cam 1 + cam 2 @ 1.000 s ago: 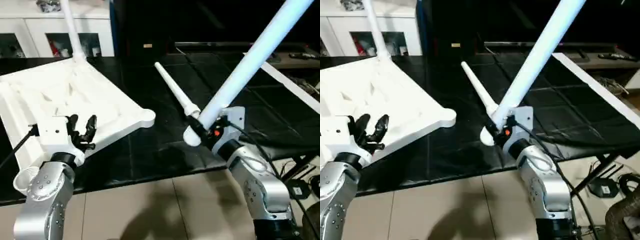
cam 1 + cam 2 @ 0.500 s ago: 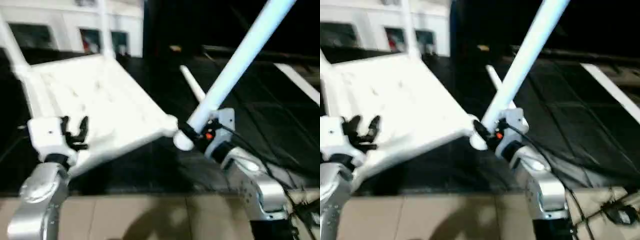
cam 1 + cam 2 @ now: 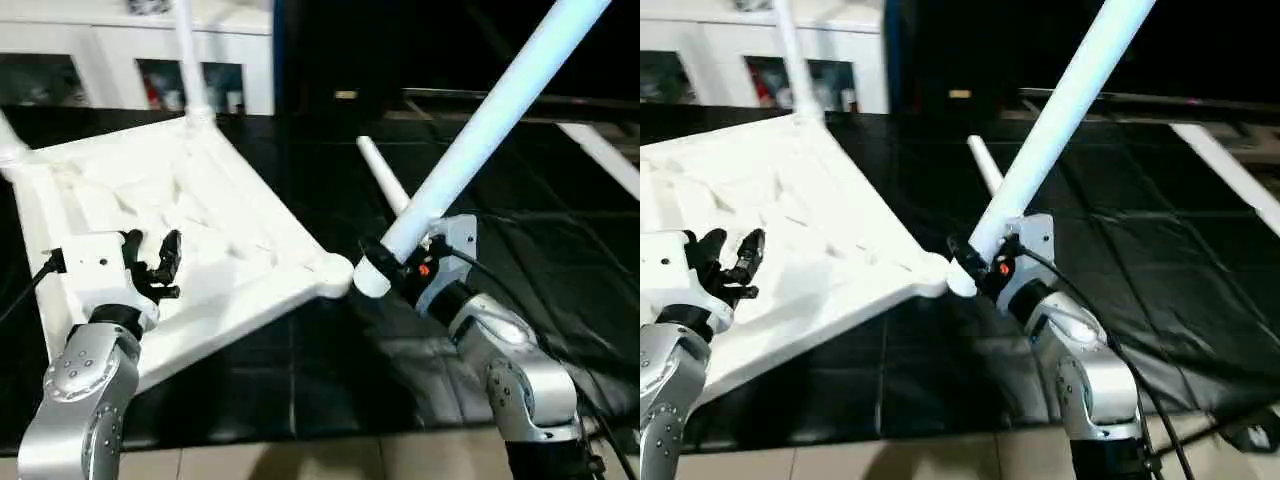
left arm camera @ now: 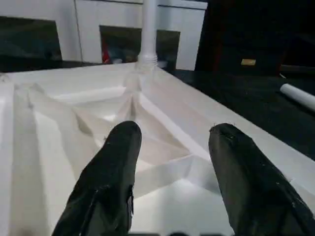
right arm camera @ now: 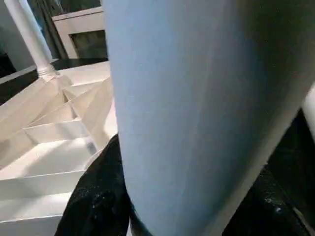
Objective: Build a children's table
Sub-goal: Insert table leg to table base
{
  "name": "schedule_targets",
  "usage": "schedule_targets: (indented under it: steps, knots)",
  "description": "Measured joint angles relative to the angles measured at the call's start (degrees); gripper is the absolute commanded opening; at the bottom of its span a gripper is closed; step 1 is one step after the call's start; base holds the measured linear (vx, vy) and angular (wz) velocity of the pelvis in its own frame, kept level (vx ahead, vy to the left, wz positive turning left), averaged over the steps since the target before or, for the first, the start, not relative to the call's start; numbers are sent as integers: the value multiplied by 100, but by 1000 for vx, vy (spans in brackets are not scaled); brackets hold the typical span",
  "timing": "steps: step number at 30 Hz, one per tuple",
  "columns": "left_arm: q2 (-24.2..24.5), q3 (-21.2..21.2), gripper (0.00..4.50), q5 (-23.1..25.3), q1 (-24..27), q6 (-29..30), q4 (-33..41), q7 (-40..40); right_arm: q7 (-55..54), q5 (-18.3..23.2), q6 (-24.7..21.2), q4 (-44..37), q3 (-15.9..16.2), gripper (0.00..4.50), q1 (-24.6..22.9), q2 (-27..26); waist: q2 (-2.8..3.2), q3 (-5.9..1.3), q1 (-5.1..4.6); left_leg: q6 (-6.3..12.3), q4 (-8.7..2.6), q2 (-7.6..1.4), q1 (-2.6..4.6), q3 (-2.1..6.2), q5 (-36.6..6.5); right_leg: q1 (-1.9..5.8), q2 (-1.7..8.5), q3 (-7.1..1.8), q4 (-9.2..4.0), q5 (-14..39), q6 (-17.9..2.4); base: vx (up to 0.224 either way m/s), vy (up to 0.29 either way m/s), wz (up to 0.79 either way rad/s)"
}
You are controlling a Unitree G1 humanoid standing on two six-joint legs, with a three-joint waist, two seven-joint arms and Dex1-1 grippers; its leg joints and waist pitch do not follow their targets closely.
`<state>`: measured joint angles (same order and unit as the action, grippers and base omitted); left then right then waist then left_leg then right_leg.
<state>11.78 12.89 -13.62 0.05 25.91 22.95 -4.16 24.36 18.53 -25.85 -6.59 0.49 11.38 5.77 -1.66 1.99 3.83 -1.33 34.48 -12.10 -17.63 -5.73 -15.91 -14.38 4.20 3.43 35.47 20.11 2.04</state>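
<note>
Ribs are seen across the upturned underside of the white table top, which lies on a black surface. Shallow compartments are formed by these ribs, and nothing is seen lying in them. At the far corner of the top a leg is set upright in its socket; a second upright leg is glimpsed at the far left corner. The rounded near-right corner socket is open.

A long white leg is held by the right gripper, its black fingers clamped around the tube close to the thick end — the rest of the tube slants up and away to the right. The thick end is placed just beside the open corner socket, though whether the two touch cannot be told. Behind the held tube another leg is laid flat on the black surface.

The left gripper is kept over the near-left part of the top, its fingers spread apart with nothing between them.

A white cabinet with glass doors is set behind the table top — small objects are dimly seen inside it.
</note>
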Motion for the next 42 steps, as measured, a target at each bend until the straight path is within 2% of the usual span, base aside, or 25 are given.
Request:
schedule_targets:
  steps: [4, 6, 7, 8, 9, 10, 11, 12, 13, 14, 15, 16, 18, 20, 21, 22, 23, 24, 26, 31, 36, 38, 40, 41, 42]
  knots:
    - [-27, -17, 255, -3, -3, 6, 7, 10, 9, -16, -7, 1, -10, 191, -31, 113, 7, -11, 88, 74, 13, -11, 67, 66, -60, 66, -135, -128, 12, 82, -23, 68, -25, 19]
    - [12, 117, 255, 7, 87, 13, 18, 54, 102, -15, -14, 0, 209, 191, 76, 18, -100, -65, 36, -27, -3, 61, 149, 215, -112, -223, 12, -102, 503, 221, -27, 39, -84, -11]
    - [27, 154, 255, 7, 103, 13, 24, 69, 141, -19, -11, -3, 295, 191, 92, 11, -159, -87, -6, 7, 2, 132, 183, 289, -158, -370, 67, -115, 606, 245, -36, 13, -101, -24]
    - [11, 158, 255, 7, 100, 15, 31, 71, 181, -23, -5, -7, 336, 191, 83, 43, -251, -98, -36, 49, 65, 234, 171, 289, -207, -378, 100, -153, 654, 271, -74, -31, -97, -27]
    - [-101, -11, 255, -4, 36, 23, 39, 56, 191, -37, 8, -15, 254, 191, -77, 189, -228, -56, -23, 646, 443, 222, 30, 266, -194, -204, 7, -199, 586, 310, -101, -3, -58, 2]
    - [-178, -197, 255, -12, 43, 23, 71, 32, 186, -87, -20, 23, 167, 191, -180, 328, -245, -25, 38, 804, 774, 279, -151, 222, -159, -59, -13, -140, 422, 276, -95, -3, -58, 2]
    - [-158, -254, 255, -13, 59, 22, 120, 2, 175, -116, -23, 63, 50, 191, -209, 369, -173, -42, 64, 778, 914, 390, -343, 161, -145, 71, 6, -3, 247, 229, -59, 34, -19, 30]
    - [-81, -218, 255, -11, 78, 13, 182, -12, 173, -114, -21, 55, 1, 191, -182, 347, -65, -58, 88, 655, 660, 459, -533, 56, -70, 261, 31, 299, 3, 154, -29, 63, 26, 39]
    - [-38, -165, 255, -9, 80, 2, 231, -24, 176, -105, -17, 49, 9, 191, -118, 298, 107, -43, 115, 605, 326, 457, -550, 25, -39, 464, 16, 656, -183, 100, 7, 63, 26, 39]
    - [37, -120, 255, -3, 114, -12, 277, -48, 175, -68, -8, 64, 10, 191, -56, 180, 256, -10, 143, 511, 306, 454, -517, 160, 229, 673, 26, 936, -287, 101, 11, 138, 96, 21]
    - [149, -5, 255, 10, 167, -18, 297, -60, 177, 39, -8, 39, 84, 191, -29, -57, 267, 2, 77, 219, 320, 503, -417, 372, 257, 779, 29, 1088, -304, 153, 74, 256, 52, 18]
    - [199, 65, 255, 41, 168, -24, 272, -64, 173, 129, -14, 35, 194, 191, 46, -170, 165, -4, 49, 167, 317, 571, -418, 385, 236, 655, -36, 800, -23, 221, -24, 256, 52, 18]
    - [230, -24, 255, 105, 201, -11, 188, -144, 108, 185, 2, -7, 213, 191, 64, -172, 169, -24, 25, 199, 333, 641, -370, 383, 168, 33, -222, 339, 795, 254, -103, 172, 5, 15]
    - [349, -184, 255, 112, 175, -57, 198, -314, 1, 114, 173, -17, 152, 191, -58, -55, 161, -36, -17, 222, 337, 714, -333, 319, 151, -503, -273, 171, 843, 170, 25, 77, 33, 8]
    - [365, -275, 255, 132, 154, -81, 196, -386, -60, 104, 236, -17, 59, 191, -140, -54, 105, -41, -17, 223, 344, 794, -310, 215, 149, -772, -238, 35, 631, -58, 52, 0, 0, 0]
    - [380, -360, 255, 155, 114, -100, 193, -441, -113, 104, 302, -34, -15, 191, -206, -62, 9, -37, -19, 231, 354, 893, -299, 123, 139, -880, -147, -88, 306, -462, -49, 0, 0, 0]
    - [357, -484, 255, 172, 66, -109, 155, -491, -168, 83, 372, -58, -79, 191, -310, -55, -55, -27, -11, 217, 385, 923, -299, 20, 105, -875, -88, -194, 284, -808, -146, -10, -59, 16]
    - [337, -654, 255, 187, 53, -110, 126, -561, -220, 26, 401, -60, -142, 191, -394, -52, 25, 10, 67, 204, 330, 889, -235, -42, 109, -852, -94, -230, 250, -800, -182, -21, -57, 5]
    - [356, -717, 255, 204, -5, -130, 91, -631, -273, -73, 414, -101, -188, 191, -449, -51, 96, 33, 94, 115, 275, 844, -236, -81, 159, -858, -97, -223, 236, -820, -206, -10, -28, 3]
    - [422, -728, 255, 213, -33, -203, -53, -724, -367, -139, 414, -423, -54, 191, -498, -156, 147, 63, 32, 63, 266, 697, -251, -144, 173, -823, -119, -89, 125, -870, -292, 0, 0, 0]
    - [429, -776, 255, 213, -39, -234, -107, -809, -583, -136, 413, -439, -105, 191, -531, -110, 166, 83, -27, 61, 264, 627, -229, -253, 175, -786, -99, -90, 93, -867, -285, 0, 0, 0]
    - [427, -777, 255, 215, -39, -239, -143, -807, -577, -144, 413, -428, -121, 191, -515, -100, 162, 85, 36, 63, 274, 568, -191, -410, 173, -820, -195, -292, 84, -867, -265, -5, 19, -14]
    - [424, -777, 255, 215, -43, -247, -144, -806, -559, -151, 413, -397, -120, 191, -513, -100, 161, 90, 169, 114, 333, 590, -166, -435, 140, -844, -324, -566, 60, -902, -198, -2, 71, -56]
    - [409, -778, 255, 220, -41, -248, -145, -798, -538, -168, 413, -391, -120, 191, -513, -85, 133, 104, 203, 169, 379, 632, -190, -396, 103, -838, -328, -636, 55, -936, -151, -1, 126, -57]
    - [404, -795, 255, 250, -51, -252, -143, -791, -507, -196, 413, -380, -118, 191, -513, -52, 167, 89, 192, 204, 474, 684, -254, -236, 79, -839, -269, -594, 36, -949, -128, -5, 179, -36]
